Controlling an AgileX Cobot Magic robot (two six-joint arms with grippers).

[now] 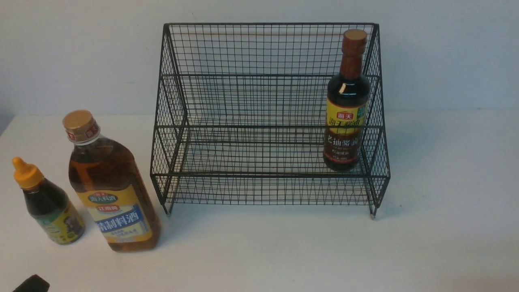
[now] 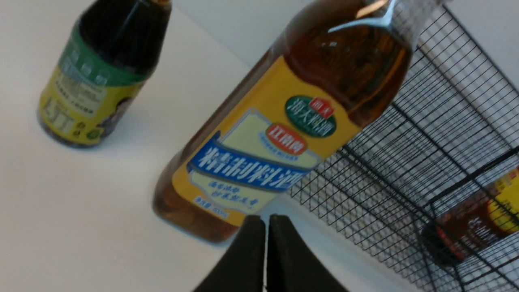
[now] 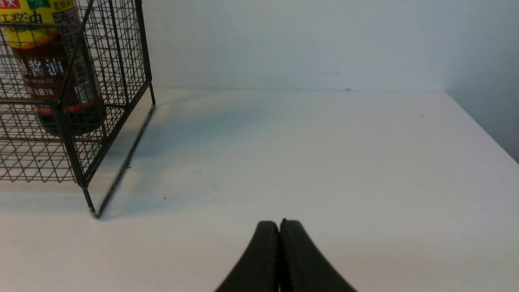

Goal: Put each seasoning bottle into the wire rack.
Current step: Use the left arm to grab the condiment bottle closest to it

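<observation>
Orange-capped, the small dark bottle point(image 1: 48, 202) stands on the table point(image 1: 284, 251) ahead of the left gripper point(image 2: 265, 221), whose jaws are pressed together and hold nothing. Ahead and to that gripper's right, nearer its tips, stands the large amber bottle point(image 1: 111, 182), just beside the wire rack point(image 1: 172, 121). Further right, well apart from it, the tall dark bottle point(image 1: 346, 109) already stands in the rack's lower tier. The right gripper point(image 3: 279, 225) is likewise closed and empty, with the rack's corner ahead to its left. The amber bottle looks like the next pick. The jaws must spread wide, square up across its narrower side, grip firmly and lift it clear of the front rail.
</observation>
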